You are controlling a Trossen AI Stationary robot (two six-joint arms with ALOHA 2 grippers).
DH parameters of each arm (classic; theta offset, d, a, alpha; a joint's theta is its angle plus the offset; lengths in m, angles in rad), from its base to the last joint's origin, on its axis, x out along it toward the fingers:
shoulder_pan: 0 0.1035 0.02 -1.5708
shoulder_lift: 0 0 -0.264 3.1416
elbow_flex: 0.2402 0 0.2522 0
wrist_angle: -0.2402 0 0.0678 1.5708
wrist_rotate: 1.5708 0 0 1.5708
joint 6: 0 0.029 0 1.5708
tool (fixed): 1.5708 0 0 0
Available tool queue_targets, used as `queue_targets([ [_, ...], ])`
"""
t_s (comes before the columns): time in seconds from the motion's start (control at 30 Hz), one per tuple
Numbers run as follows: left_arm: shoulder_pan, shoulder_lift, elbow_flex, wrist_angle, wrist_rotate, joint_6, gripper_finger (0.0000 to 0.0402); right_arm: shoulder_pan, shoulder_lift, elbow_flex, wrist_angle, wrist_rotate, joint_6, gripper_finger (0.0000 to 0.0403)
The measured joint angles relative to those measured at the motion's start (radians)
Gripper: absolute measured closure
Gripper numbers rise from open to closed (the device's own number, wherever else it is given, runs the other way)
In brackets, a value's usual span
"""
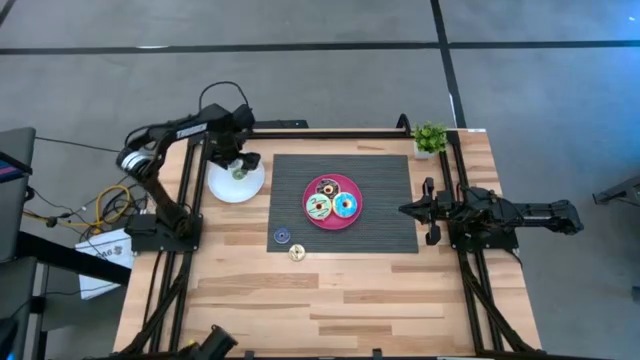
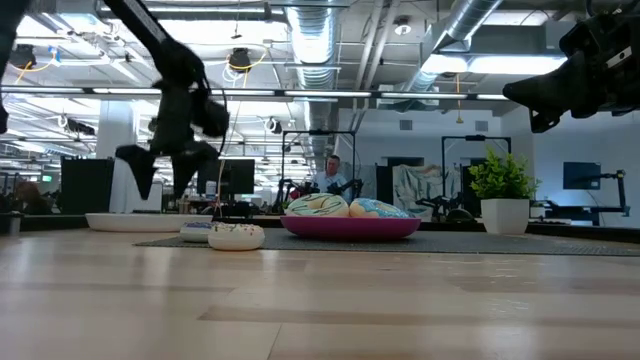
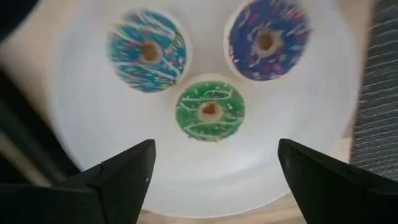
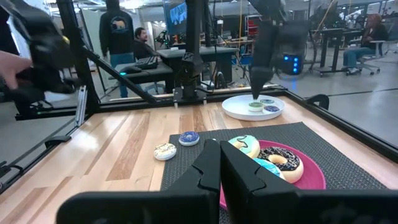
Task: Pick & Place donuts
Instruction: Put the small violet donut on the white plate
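The left gripper [image 1: 240, 165] hangs wide open and empty over the white plate [image 1: 222, 187], which holds three tiny donuts [image 3: 210, 110]; lowering carelessly, its fingers could knock those rings off. Two more tiny donuts [image 1: 289, 244] lie on the tabletop [image 1: 300, 300], the blue one at the mat's edge. The three larger donuts [image 1: 333, 201] crowd the pink plate [image 1: 330, 225]. The right gripper [image 1: 408, 209] waits beside the mat, jaws together, apparently holding nothing. From the low view the white plate's contents are hidden.

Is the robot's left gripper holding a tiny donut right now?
No, the left gripper hangs open and empty above the flat white round plate, where three tiny donuts lie, including the tiny green donut.
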Motion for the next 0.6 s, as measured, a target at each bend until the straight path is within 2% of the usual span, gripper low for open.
queue_targets([
  [0.17, -0.116, -0.188, 0.0, 0.013, -0.148, -0.1, 0.0067, 0.0, 0.0, 0.0, 0.0, 0.0, 0.0, 0.0403],
  [0.27, -0.227, -0.297, -0.001, 0.052, -0.282, -0.208, 0.0067, 0.0, 0.0, 0.0, 0.0, 0.0, 0.0, 0.0403],
  [0.43, -0.475, -0.451, -0.029, 0.135, -0.484, -0.377, 0.0067, 0.0, 0.0, 0.0, 0.0, 0.0, 0.0, 0.0403],
  [0.6, -0.767, -0.535, -0.077, 0.149, -0.697, -0.575, 0.0067, 0.0, 0.0, 0.0, 0.0, 0.0, 0.0, 0.0403],
])
